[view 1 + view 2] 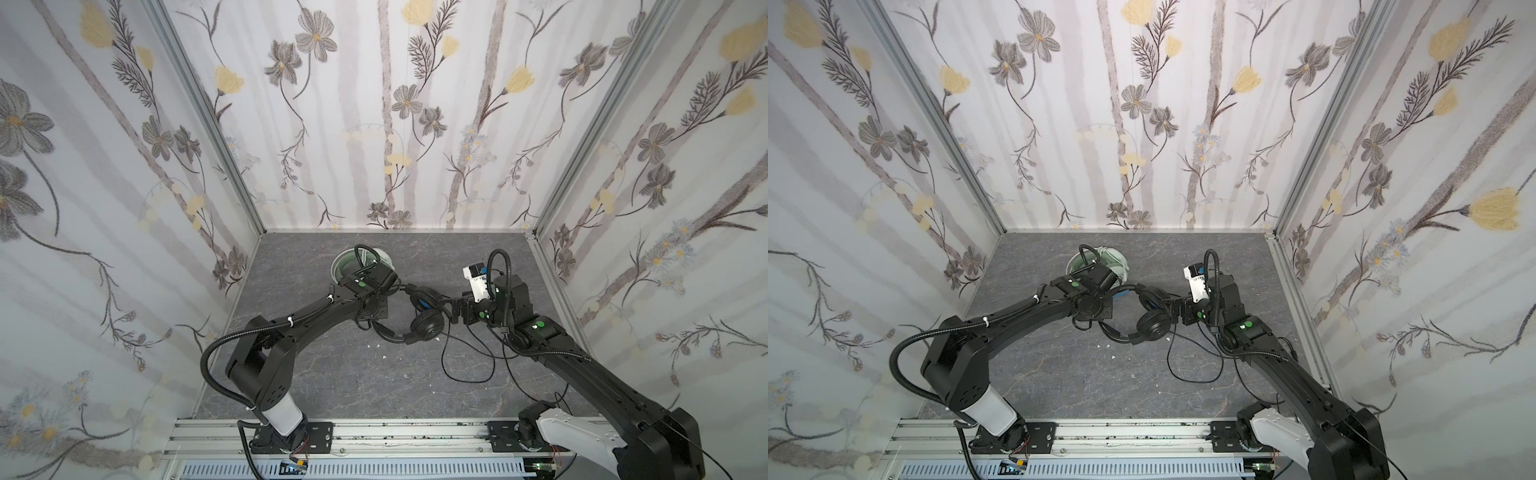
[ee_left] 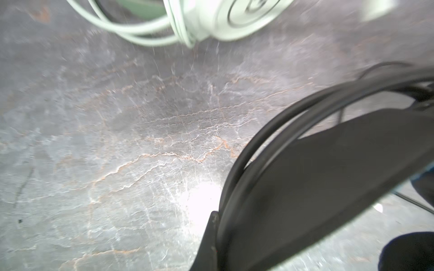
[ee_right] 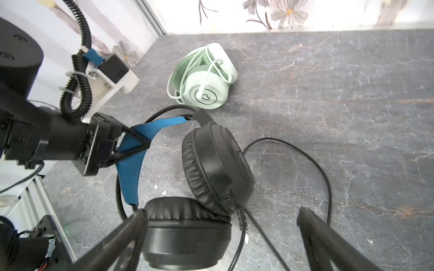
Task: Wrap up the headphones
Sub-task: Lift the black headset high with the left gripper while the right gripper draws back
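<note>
The black headphones (image 1: 427, 326) (image 1: 1152, 326) are held up over mid-table, their blue inner headband (image 3: 131, 164) raised. My left gripper (image 1: 397, 289) (image 3: 141, 145) is shut on that headband; in the left wrist view the black band (image 2: 317, 187) fills the space beside one finger (image 2: 211, 234). My right gripper (image 1: 452, 312) (image 3: 222, 212) is open, its fingers standing on either side of one black ear cup (image 3: 187, 237) and the cable root. The thin black cable (image 1: 469, 376) (image 3: 325, 171) trails loose over the table. The mint green headphones (image 1: 343, 270) (image 3: 206, 91) (image 2: 234, 21) lie behind the left wrist, whitish cable wound round them.
The grey marbled table (image 1: 332, 382) is boxed in by flowered walls on three sides. An aluminium rail (image 1: 395, 436) with both arm bases runs along the front edge. Small white scraps (image 1: 384, 357) lie in front of the black headset.
</note>
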Robot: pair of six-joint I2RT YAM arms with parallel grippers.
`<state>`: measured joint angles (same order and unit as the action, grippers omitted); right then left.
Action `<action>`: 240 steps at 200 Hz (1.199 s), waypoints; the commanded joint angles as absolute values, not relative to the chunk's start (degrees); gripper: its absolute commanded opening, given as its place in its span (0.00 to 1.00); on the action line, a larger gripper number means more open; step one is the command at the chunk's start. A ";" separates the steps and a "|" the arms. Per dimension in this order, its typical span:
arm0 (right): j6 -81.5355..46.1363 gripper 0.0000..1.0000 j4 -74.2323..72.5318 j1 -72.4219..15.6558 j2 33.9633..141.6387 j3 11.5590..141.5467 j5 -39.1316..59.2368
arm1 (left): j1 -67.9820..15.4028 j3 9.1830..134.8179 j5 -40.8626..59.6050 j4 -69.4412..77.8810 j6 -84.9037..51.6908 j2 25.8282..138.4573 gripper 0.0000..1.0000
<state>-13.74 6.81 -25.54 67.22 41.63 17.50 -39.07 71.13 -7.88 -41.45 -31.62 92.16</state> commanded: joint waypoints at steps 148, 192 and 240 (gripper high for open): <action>-5.79 0.97 0.84 -27.23 53.62 39.88 27.70 | -31.07 113.03 -7.63 -61.05 -13.59 91.77 0.00; -5.79 0.98 -5.05 -32.40 56.34 36.77 23.32 | -30.81 120.24 -9.05 -62.37 -13.45 93.01 0.00; -11.96 0.98 -17.96 -33.81 61.32 30.64 23.50 | -30.54 127.05 -8.96 -65.42 -13.27 95.33 0.00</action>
